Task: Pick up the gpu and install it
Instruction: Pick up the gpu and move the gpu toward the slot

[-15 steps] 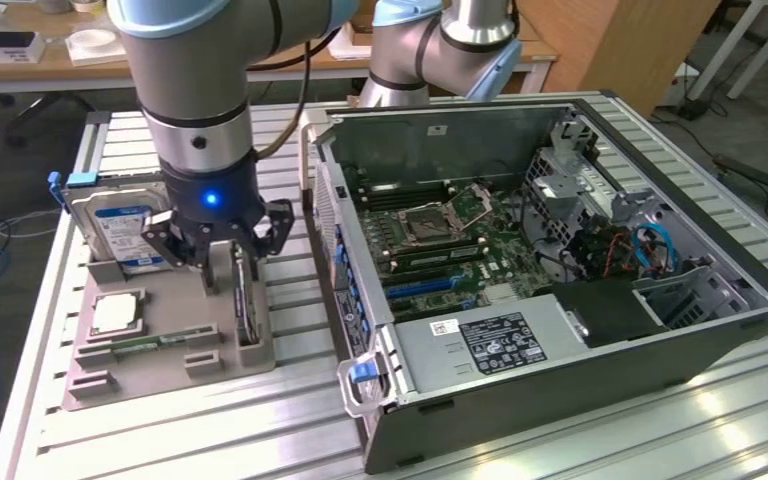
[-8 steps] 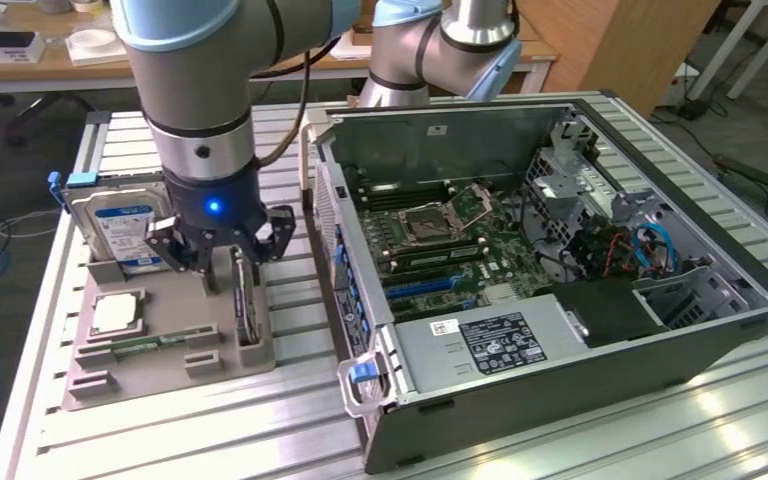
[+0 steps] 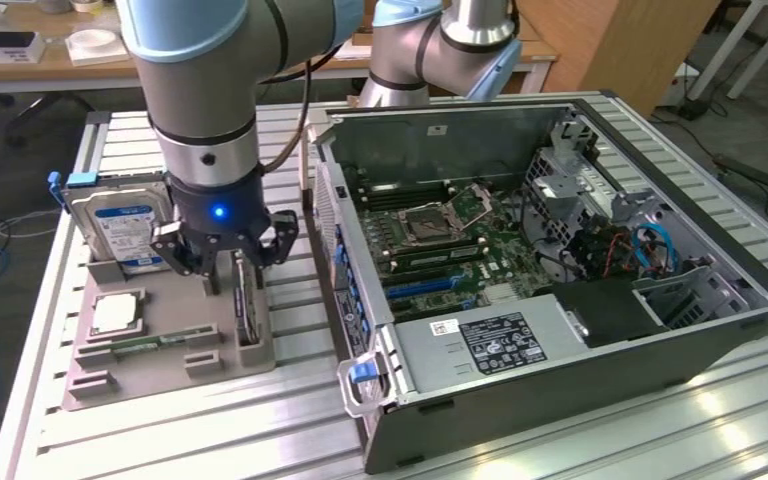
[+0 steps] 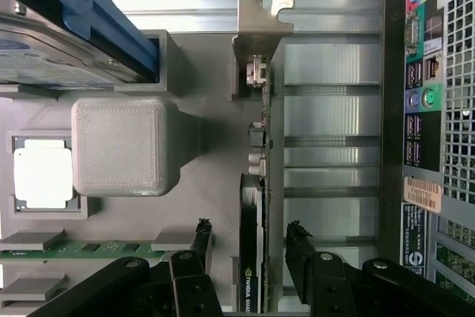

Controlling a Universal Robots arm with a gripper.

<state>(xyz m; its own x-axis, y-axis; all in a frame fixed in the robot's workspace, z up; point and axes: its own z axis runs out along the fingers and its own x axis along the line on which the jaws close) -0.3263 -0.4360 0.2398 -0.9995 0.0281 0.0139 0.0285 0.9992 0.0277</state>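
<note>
The gripper [image 4: 249,226] hangs over the gpu [image 4: 260,131], jaws wide, one finger on each side of the card. The gpu stands on edge in a slot of the grey holder [image 4: 211,183]. Farther along the holder sit the chip [image 4: 43,177] and the hard drive [image 4: 52,57]. The open computer case [image 3: 598,330] lies just beside the holder.
</note>
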